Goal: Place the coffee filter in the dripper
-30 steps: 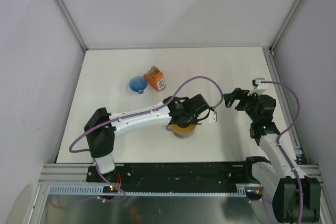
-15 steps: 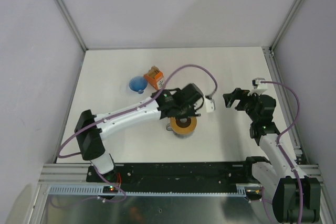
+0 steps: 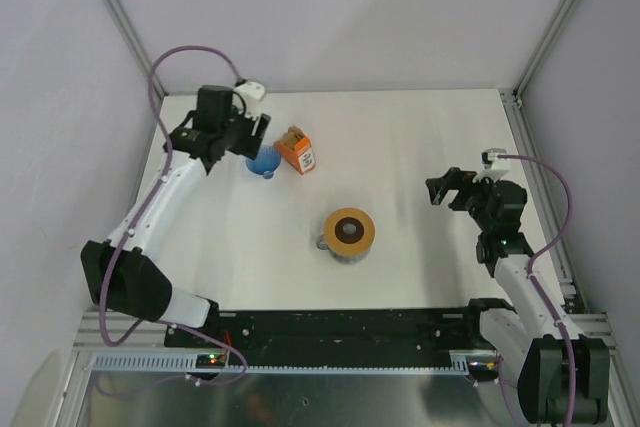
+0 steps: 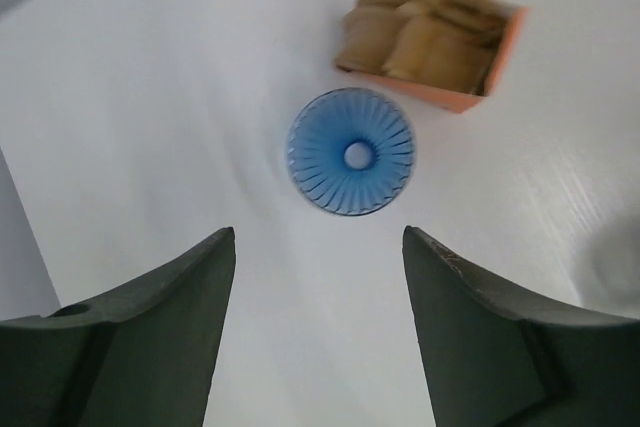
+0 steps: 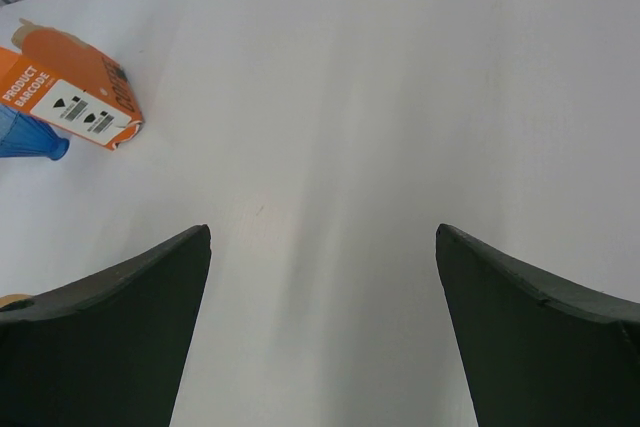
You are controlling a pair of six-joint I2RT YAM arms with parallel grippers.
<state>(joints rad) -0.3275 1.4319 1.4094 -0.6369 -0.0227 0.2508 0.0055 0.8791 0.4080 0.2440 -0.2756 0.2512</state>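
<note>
Tabletop [image 3: 420,127], white and walled by pale panels, carries everything in the scene. Reaching out to the far left corner, the left arm [image 3: 160,197] holds the left gripper [image 4: 318,237] above the blue cone; its dark fingers [image 4: 180,297] stand well apart with only bare table between them, gripping nothing. On the other side the right arm [image 3: 520,277] is folded up near its base, and the right gripper [image 5: 323,232] hangs over the bare right part of the table, spread wide and likewise holding nothing.

Near the middle of the table, toward the near edge, stands the grey cup [image 3: 349,234] with an orange-tan ring on top, well apart from both grippers. Far left of it lies the orange box [image 3: 297,150], a white label on its side. Just beside the box, on its left, sits the dripper [image 4: 351,151]; seen from above, its ribs run in to a small pale hole at the centre. Tan coffee filters [image 4: 420,27] are packed in the open end of the box, near the dripper but not in it
</note>
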